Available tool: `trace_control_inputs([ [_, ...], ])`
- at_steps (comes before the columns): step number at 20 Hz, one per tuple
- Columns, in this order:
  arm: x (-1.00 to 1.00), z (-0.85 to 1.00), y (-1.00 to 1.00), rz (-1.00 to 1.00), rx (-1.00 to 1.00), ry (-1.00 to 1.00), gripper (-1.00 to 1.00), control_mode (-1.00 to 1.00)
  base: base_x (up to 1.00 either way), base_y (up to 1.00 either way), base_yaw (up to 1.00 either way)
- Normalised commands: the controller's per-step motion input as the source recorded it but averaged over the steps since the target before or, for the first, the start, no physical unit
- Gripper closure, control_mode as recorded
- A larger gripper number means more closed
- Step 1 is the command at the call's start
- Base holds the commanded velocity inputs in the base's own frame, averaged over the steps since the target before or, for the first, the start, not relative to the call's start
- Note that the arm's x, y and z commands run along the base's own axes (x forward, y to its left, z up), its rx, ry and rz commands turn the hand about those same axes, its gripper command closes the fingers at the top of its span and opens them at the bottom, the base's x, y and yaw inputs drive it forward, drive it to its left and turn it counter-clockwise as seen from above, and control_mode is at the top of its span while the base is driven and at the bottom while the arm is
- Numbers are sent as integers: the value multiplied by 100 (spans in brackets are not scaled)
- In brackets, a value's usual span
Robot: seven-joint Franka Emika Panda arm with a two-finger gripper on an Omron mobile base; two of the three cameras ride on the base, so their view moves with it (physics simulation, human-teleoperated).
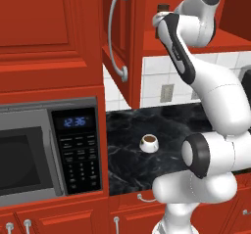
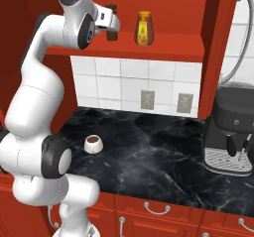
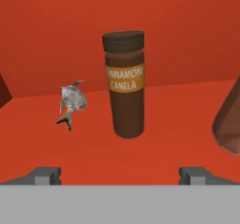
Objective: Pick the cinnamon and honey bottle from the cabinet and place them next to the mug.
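The cinnamon (image 3: 125, 85) is a dark brown bottle with a tan label. It stands upright on the shelf of the open red cabinet (image 2: 163, 52), straight ahead of my gripper (image 3: 121, 176). The gripper is open, with a fingertip on each side of the bottle's line and still short of it. From the right base view the gripper (image 2: 108, 25) sits just left of the cinnamon (image 2: 112, 13). The amber honey bottle (image 2: 144, 29) stands on the same shelf to its right. Below, the white mug (image 2: 93, 143) with dark liquid rests on the black counter (image 2: 158, 147). In the left base view the mug (image 1: 149, 142) is near the counter's middle.
A small silvery fish-shaped item (image 3: 71, 103) lies on the shelf left of the cinnamon. The open cabinet door (image 1: 135, 42) with its curved handle (image 1: 115, 32) hangs left of the arm. A microwave (image 1: 44, 150) is at the left, a coffee machine (image 2: 230, 137) at the counter's right.
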Motion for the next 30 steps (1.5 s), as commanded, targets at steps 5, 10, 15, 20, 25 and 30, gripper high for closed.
trace_control_inputs([
  [5, 7, 8, 0, 0, 0, -6, -100, -100, 0, 0, 0],
  [10, 19, 0, 0, 0, 0, 0, -100, -100, 0, 0, 0],
  [15, 7, 0, 0, 0, 0, 1, -100, -100, 0, 0, 0],
  [20, 1, 0, -2, 0, 0, 0, -100, -100, 0, 0, 0],
  [25, 2, 0, -2, 0, 0, 0, -100, -100, 0, 0, 0],
  [30, 11, 0, -5, 0, 0, 0, -100, -100, 0, 0, 0],
])
